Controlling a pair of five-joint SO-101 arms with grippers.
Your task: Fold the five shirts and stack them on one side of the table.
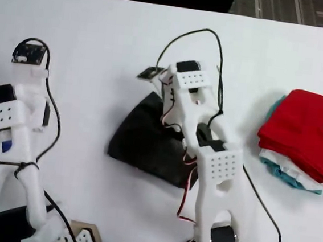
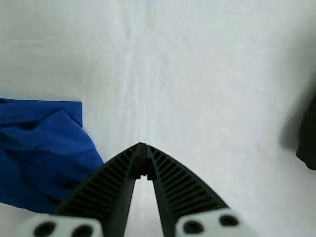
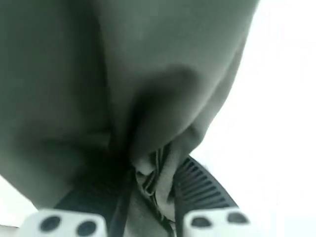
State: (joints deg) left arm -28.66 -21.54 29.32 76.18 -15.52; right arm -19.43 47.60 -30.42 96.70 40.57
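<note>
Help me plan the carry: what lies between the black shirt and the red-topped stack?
Bare table, crossed by a black cable, in the high view.

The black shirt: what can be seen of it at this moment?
The black shirt is soft dark cloth, lying as a rough wedge, partly folded, near the middle of the white table, apart from the stack of folded shirts at one side. The right arm stands over its far part, and the right tool is shut on a bunched fold of it, cloth pinched in its grip.
</note>
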